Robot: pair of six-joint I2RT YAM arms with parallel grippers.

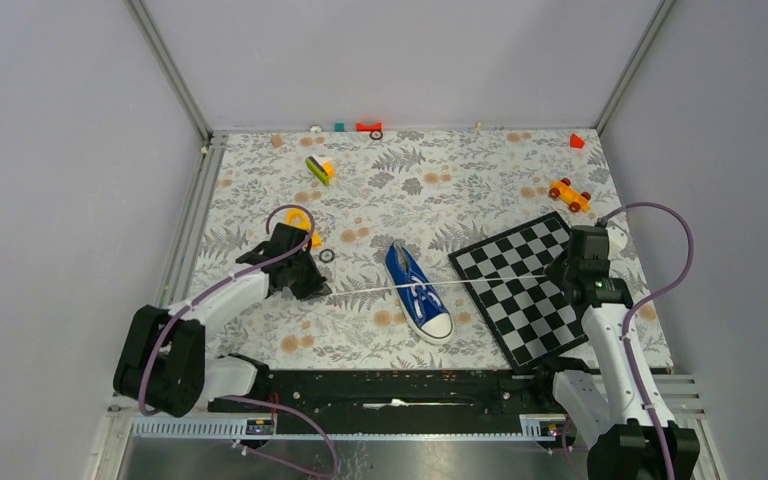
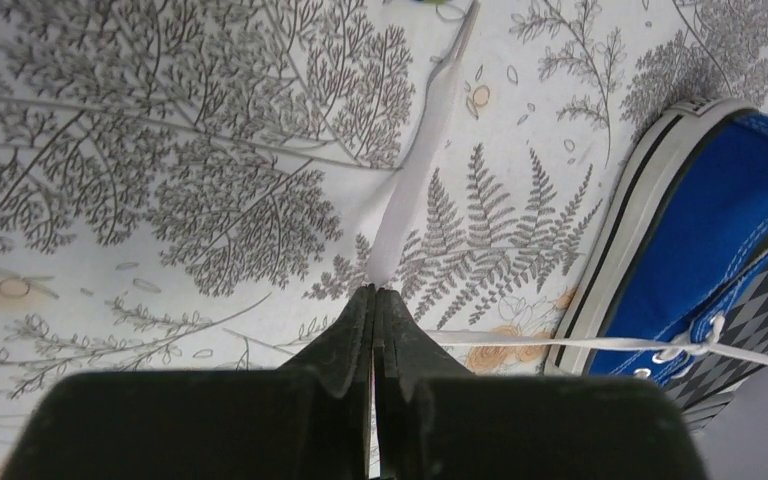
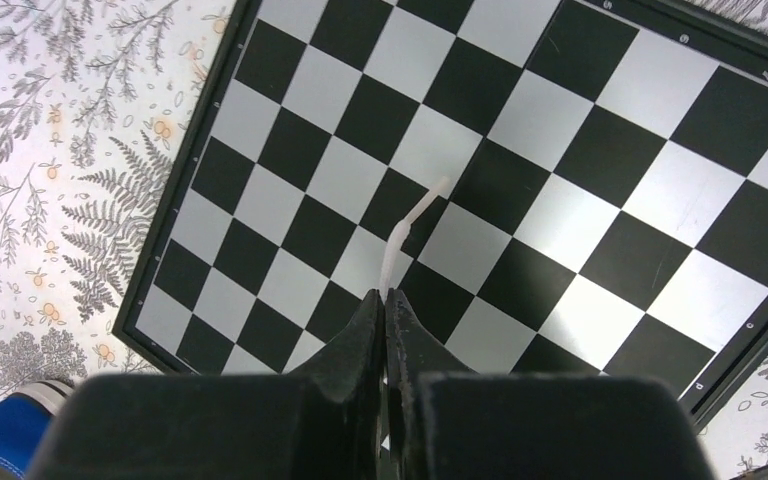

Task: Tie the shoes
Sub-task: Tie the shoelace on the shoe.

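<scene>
The blue sneaker [image 1: 416,289] with white sole and toe cap lies mid-table, toe toward the near edge. Its white laces [image 1: 480,282] are stretched taut to both sides. My left gripper [image 1: 312,288] sits left of the shoe, shut on the left lace end [image 2: 415,170], whose tip sticks out past the fingertips; the shoe's side [image 2: 705,240] shows at right in the left wrist view. My right gripper [image 1: 567,272] hovers over the chessboard, shut on the right lace end [image 3: 407,228], which pokes out beyond its tips.
A black-and-white chessboard [image 1: 520,300] lies right of the shoe. Small toys are scattered: an orange ring [image 1: 298,216], a black ring [image 1: 327,256], a green-yellow toy [image 1: 319,168], an orange car [image 1: 569,194], red blocks [image 1: 577,141] at the back.
</scene>
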